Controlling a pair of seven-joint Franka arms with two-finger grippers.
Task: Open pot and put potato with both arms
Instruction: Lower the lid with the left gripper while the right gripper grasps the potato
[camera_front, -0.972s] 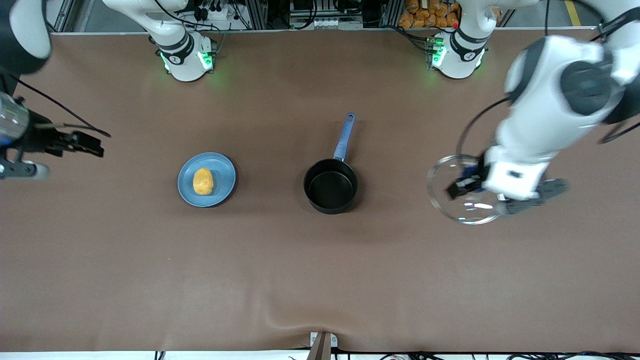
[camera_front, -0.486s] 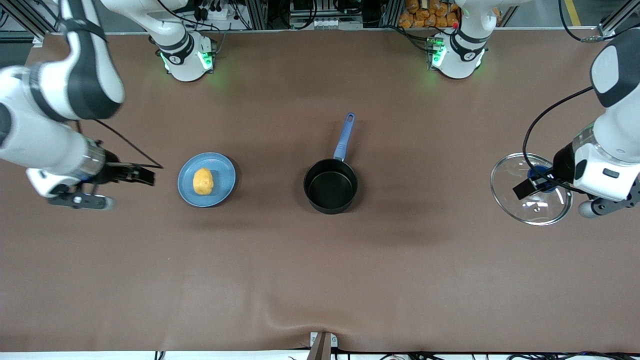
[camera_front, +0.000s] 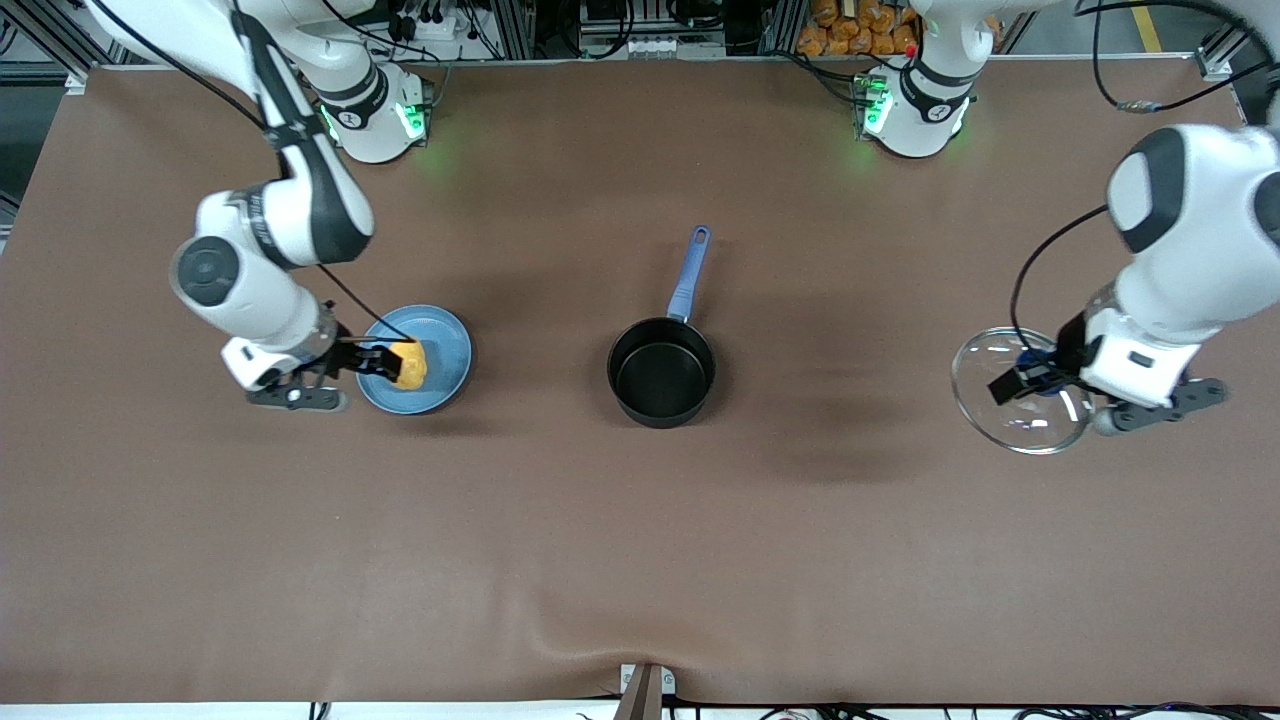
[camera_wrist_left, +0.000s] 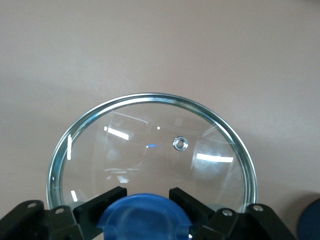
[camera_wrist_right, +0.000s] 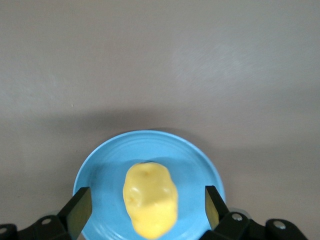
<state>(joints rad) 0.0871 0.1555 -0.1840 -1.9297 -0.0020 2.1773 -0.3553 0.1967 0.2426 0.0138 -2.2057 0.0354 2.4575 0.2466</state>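
Note:
The black pot (camera_front: 661, 372) stands open mid-table, its blue handle (camera_front: 688, 270) pointing toward the robot bases. The yellow potato (camera_front: 410, 363) lies on a light-blue plate (camera_front: 445, 340) toward the right arm's end. My right gripper (camera_front: 378, 360) is open over the plate. In the right wrist view the potato (camera_wrist_right: 150, 198) lies between and below its spread fingers (camera_wrist_right: 80, 207). My left gripper (camera_front: 1028, 380) is shut on the blue knob (camera_wrist_left: 145, 220) of the glass lid (camera_front: 1015, 415). It holds the lid high over the table toward the left arm's end.
The brown table mat (camera_front: 640, 560) lies bare around the pot and plate. The plate's rim also shows in the right wrist view (camera_wrist_right: 150, 140). The lid's glass with its vent hole fills the left wrist view (camera_wrist_left: 150, 145).
My right arm has swung in from the table's end and now hangs open over the potato. My left arm has carried the lid away from the pot, then slightly back, lower.

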